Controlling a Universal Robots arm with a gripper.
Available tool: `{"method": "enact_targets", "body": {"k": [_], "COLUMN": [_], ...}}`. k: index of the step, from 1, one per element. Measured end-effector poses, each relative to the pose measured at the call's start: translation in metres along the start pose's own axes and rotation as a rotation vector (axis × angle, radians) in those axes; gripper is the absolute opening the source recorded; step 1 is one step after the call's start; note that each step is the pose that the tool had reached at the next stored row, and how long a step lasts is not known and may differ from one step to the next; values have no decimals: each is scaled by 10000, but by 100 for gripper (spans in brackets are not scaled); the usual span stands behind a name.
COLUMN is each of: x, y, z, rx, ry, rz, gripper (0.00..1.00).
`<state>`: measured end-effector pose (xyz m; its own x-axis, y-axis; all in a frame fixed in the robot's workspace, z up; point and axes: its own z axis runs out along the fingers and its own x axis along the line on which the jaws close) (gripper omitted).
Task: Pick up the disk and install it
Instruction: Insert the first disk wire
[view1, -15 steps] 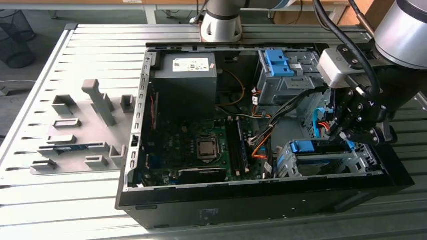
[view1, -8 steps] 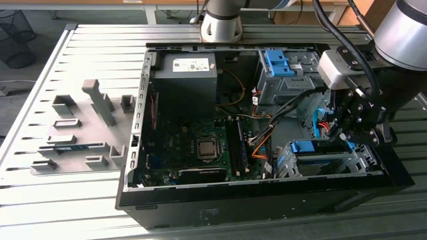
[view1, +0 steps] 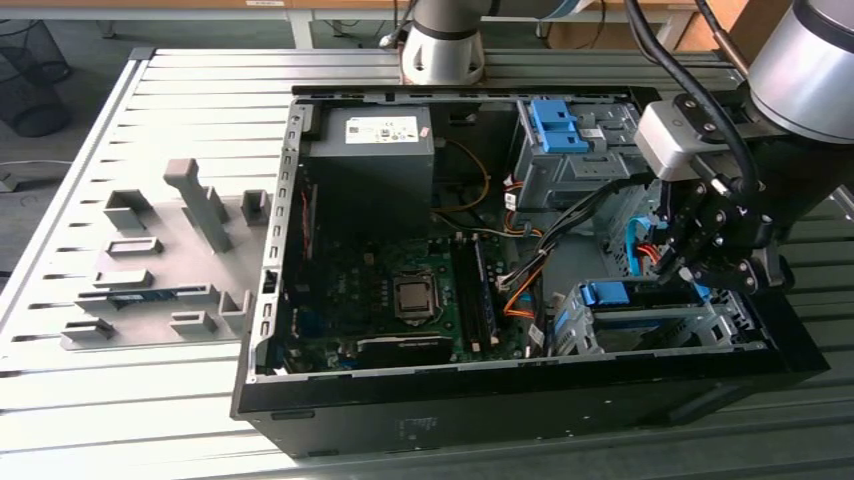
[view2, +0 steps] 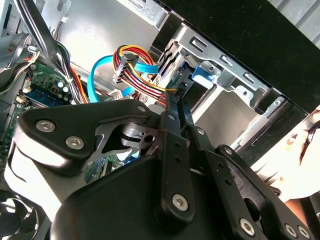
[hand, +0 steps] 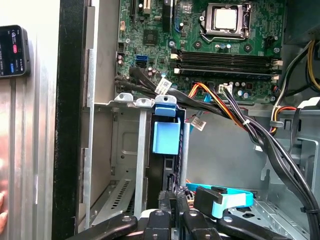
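Note:
The disk (view1: 622, 294) stands on edge in the grey drive cage (view1: 667, 330) at the near corner of the open computer case, on the exterior view's right. Its blue carrier bracket shows at the cage mouth in both wrist views (hand: 166, 136) (view2: 204, 74). My gripper (view1: 697, 280) reaches down to the cage's right end, its tip against the disk's edge. In the second wrist view the gripper (view2: 176, 97) has its two black fingers drawn together, with nothing visible between them. The same gripper (hand: 171, 196) points into the cage slot in the first wrist view.
Orange, yellow and blue cables (view2: 135, 65) run beside the cage. The motherboard (view1: 400, 290) fills the case's middle, a power-supply box (view1: 374, 135) sits at the back, and a second cage with a blue clip (view1: 561, 125) stands behind. A person's hand (view2: 300, 160) is near the case wall.

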<state>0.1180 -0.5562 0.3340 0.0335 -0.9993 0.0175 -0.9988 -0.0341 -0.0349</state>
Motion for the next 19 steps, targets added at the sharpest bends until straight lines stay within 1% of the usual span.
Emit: {"method": "enact_targets", "body": {"k": [4, 9, 19], "x": [0, 0, 0], "y": [-1, -1, -6], "z": [-31, -26, -2], "rx": [0, -3, -3], "ry": [-1, 7, 8], "rz": [1, 174, 179], "gripper": [16, 16, 16]}}
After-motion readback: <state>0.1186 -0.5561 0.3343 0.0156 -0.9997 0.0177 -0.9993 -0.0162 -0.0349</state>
